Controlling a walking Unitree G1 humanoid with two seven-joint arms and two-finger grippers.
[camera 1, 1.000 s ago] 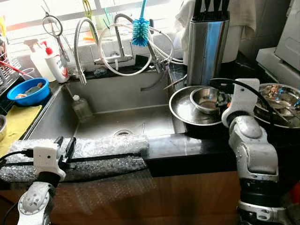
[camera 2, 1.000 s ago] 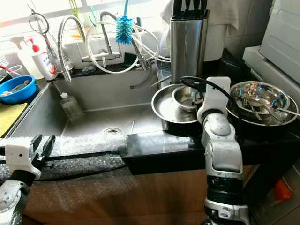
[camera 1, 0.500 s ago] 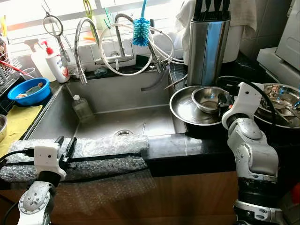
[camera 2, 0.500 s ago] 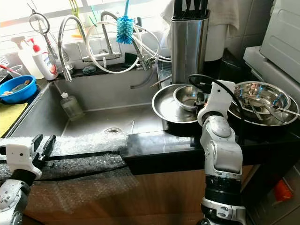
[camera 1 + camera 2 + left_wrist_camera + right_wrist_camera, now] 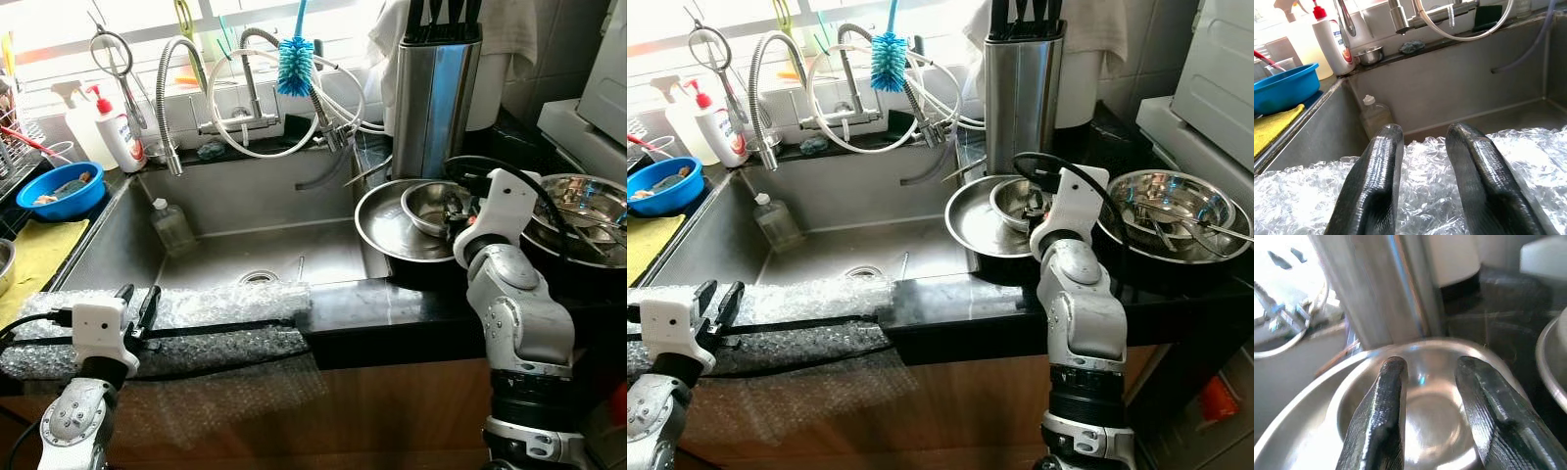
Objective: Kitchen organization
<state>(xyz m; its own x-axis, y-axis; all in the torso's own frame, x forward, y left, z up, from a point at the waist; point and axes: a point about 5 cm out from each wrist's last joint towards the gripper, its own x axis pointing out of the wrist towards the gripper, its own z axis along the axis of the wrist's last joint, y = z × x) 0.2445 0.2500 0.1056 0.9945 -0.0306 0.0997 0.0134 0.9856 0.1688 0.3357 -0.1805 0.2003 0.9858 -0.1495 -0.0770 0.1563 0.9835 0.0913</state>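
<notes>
A small steel bowl sits inside a wide steel dish on the black counter, right of the sink. My right gripper is open, its fingers pointing into the small bowl from just above its near rim; nothing is between them. In the eye views its dark fingers show beside the white wrist. My left gripper is open and low over the bubble wrap on the sink's front edge, holding nothing.
A tall steel knife block stands behind the dish. A large steel bowl with utensils is at far right. The sink holds a plastic bottle. A blue bowl, yellow cloth and soap bottles are at left.
My right arm has swung slightly to the left, bringing its gripper closer over the small steel bowl. The left arm has not moved.
</notes>
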